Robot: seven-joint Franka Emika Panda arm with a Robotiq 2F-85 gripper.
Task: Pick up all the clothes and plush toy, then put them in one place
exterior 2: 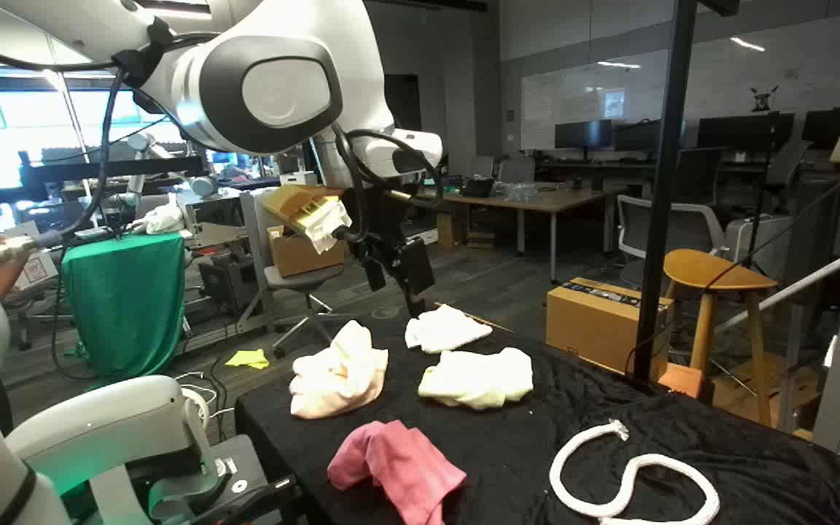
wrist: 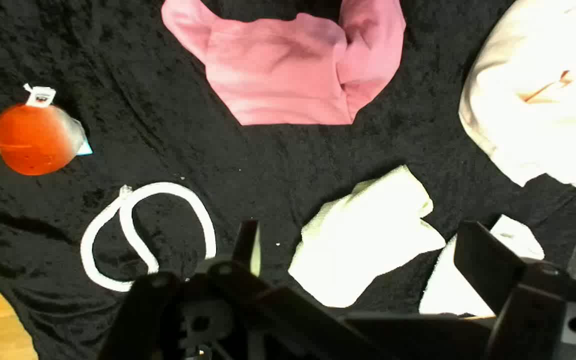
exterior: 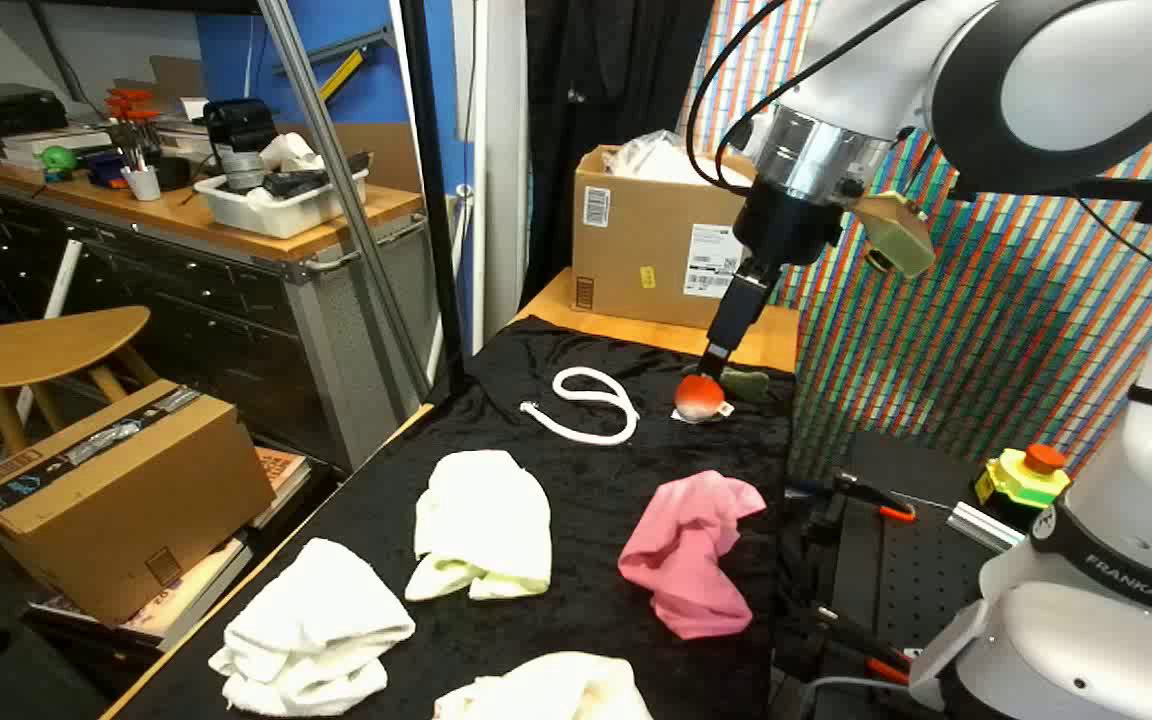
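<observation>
An open cardboard box (exterior: pixel 626 250) stands on the counter (exterior: pixel 554 300), clear plastic (exterior: pixel 651 155) showing above its rim; whatever lies deeper is hidden. On a drawer cabinet (exterior: pixel 346 330), a white tray (exterior: pixel 281 220) holds a jumble too small to sort out, and a white cup (exterior: pixel 142 183) holds thin tools. A taped box (exterior: pixel 126 500) rests on books (exterior: pixel 281 478); its inside cannot be seen.

The hand (wrist: pixel 363 240) hangs over the counter with jaws spread wide, holding nothing. The plush toy (wrist: pixel 38 142) lies on the black cover (exterior: pixel 586 570) near the white rope (exterior: pixel 588 438), well apart from the jaws, though the hand lines up with it in an exterior view. The pink cloth (exterior: pixel 691 555) and three cream-white cloths (exterior: pixel 481 525) lie there too. One cream-white cloth (exterior: pixel 551 692) runs off the bottom in an exterior view; another (wrist: pixel 452 290) is partly hidden behind the hand in the wrist view, where the pink cloth is cut off at the top.
</observation>
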